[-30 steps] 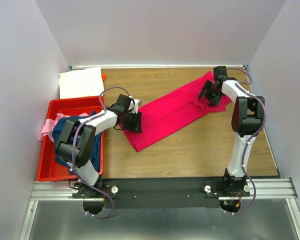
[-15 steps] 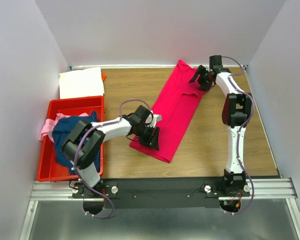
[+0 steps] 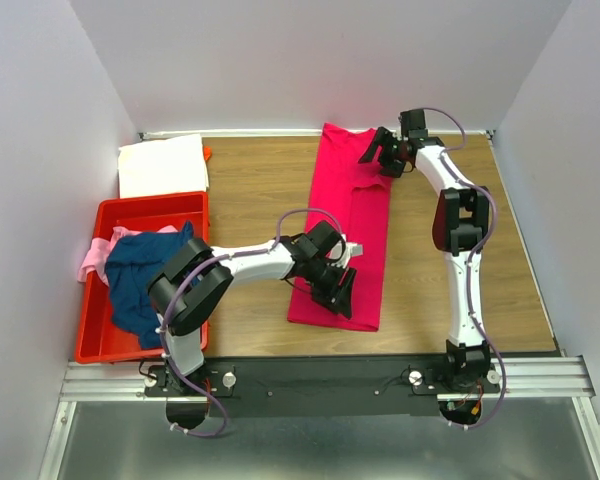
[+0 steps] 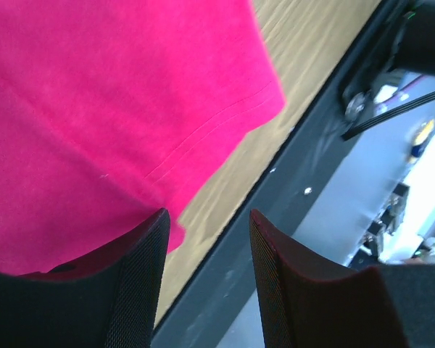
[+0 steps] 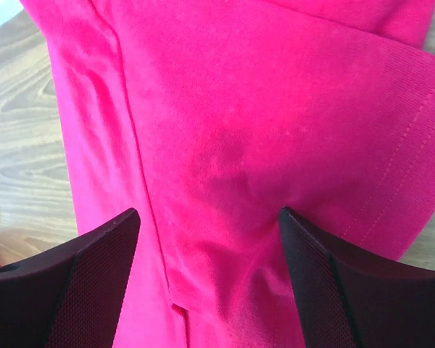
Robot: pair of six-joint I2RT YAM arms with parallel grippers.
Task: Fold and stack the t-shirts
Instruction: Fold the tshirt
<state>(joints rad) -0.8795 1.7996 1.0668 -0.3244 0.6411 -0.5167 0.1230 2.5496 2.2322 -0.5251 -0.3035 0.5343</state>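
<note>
Magenta t-shirt [image 3: 355, 215] under wide-spread right hand [image 5: 206, 225], left hand [image 4: 206, 217] seemingly half-parted.

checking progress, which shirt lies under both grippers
The magenta shirt; the navy shirt and pale pink shirt lie in the red bin, the white shirt aside.

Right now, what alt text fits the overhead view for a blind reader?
A long folded magenta t-shirt lies on a table, the left end effector at its near end, the right end effector at its far end. A red bin holds a navy shirt.
</note>
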